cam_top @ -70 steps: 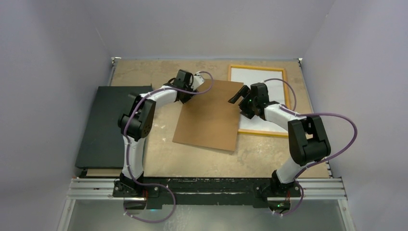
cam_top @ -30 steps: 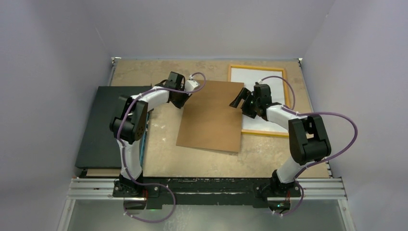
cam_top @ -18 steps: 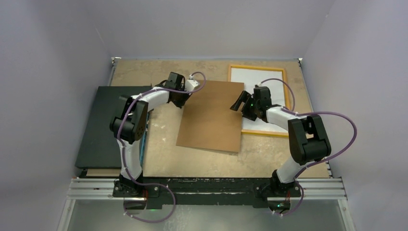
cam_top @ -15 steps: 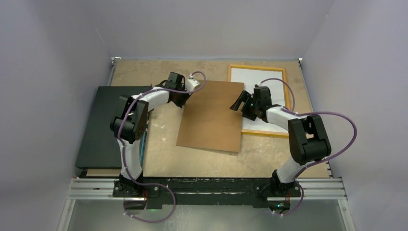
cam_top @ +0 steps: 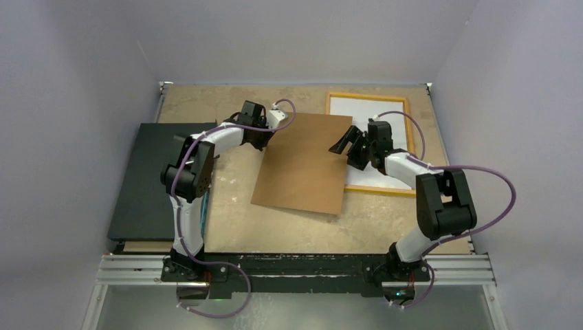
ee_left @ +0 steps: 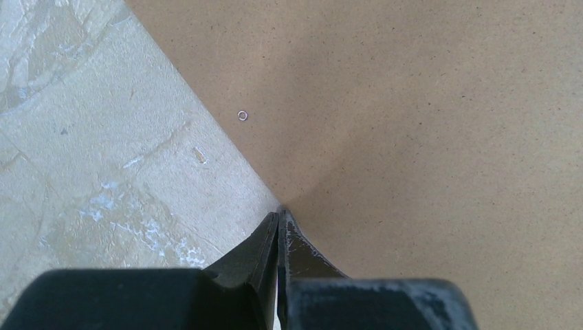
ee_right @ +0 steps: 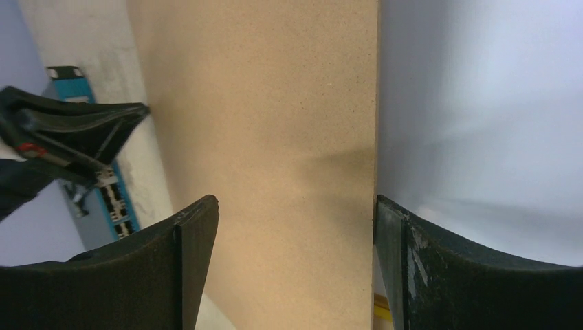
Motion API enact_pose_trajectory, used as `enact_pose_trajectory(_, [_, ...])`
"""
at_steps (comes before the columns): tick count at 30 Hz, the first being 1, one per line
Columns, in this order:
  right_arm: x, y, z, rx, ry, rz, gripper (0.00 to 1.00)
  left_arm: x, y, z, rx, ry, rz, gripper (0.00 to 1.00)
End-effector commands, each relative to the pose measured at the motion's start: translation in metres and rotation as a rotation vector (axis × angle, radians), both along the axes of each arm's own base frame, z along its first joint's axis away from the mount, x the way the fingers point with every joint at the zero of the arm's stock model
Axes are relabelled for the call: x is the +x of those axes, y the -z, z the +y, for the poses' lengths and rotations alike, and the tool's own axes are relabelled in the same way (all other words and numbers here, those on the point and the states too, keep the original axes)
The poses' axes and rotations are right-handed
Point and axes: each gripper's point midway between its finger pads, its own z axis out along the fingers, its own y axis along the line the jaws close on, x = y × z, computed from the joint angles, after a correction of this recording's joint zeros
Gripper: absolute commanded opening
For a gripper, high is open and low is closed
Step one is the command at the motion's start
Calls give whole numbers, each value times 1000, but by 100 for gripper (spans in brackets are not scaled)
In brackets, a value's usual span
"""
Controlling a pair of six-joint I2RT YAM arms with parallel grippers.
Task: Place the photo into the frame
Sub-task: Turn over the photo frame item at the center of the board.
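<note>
Here, the rectangular paper photo (cam_top: 371, 110) lies white side up inside the thin yellow-orange frame (cam_top: 368, 94), far right on the desk (cam_top: 206, 103). The left gripper (ee_left: 279, 216) is pinched closed at the left edge of the flat brown backing board (cam_top: 302, 165). The right gripper (ee_right: 294, 206) gapes wide astride the board's right edge.

The left gripper (ee_left: 278, 214), earlier slightly parted, now has its jaws pressed together at the left edge of the flat brown cardboard backing board (cam_top: 302, 165). The board sits slightly farther right, and the right gripper (ee_right: 294, 201) shifts right with it.
</note>
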Motion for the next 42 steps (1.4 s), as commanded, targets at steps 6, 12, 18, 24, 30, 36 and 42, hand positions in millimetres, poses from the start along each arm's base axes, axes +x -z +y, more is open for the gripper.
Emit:
enact_pose_trajectory(6, [-7, -108, 37, 273, -109, -235, 77, -105, 95, 15, 93, 24, 446, 0])
enact_pose_trajectory(12, [-17, -84, 33, 214, -122, -170, 54, -97, 86, 9, 71, 31, 417, 0])
enact_pose_trajectory(18, [-16, -82, 29, 174, -124, -152, 54, -91, 75, 8, 63, 36, 376, 0])
enact_pose_trajectory(24, [-15, -87, 37, 240, -140, -165, 57, -93, 75, 5, 45, 43, 388, 0])
enact_pose_trajectory(30, [-21, -119, 49, 327, -208, -263, 57, -92, 75, 7, 56, 46, 382, 0])
enact_pose_trajectory(36, [-19, -112, 42, 264, -185, -223, 48, -80, 50, 3, 41, 52, 323, 0])
enact_pose_trajectory(42, [-16, -101, 38, 247, -139, -163, 4, -60, -15, -1, -13, 46, 186, 26])
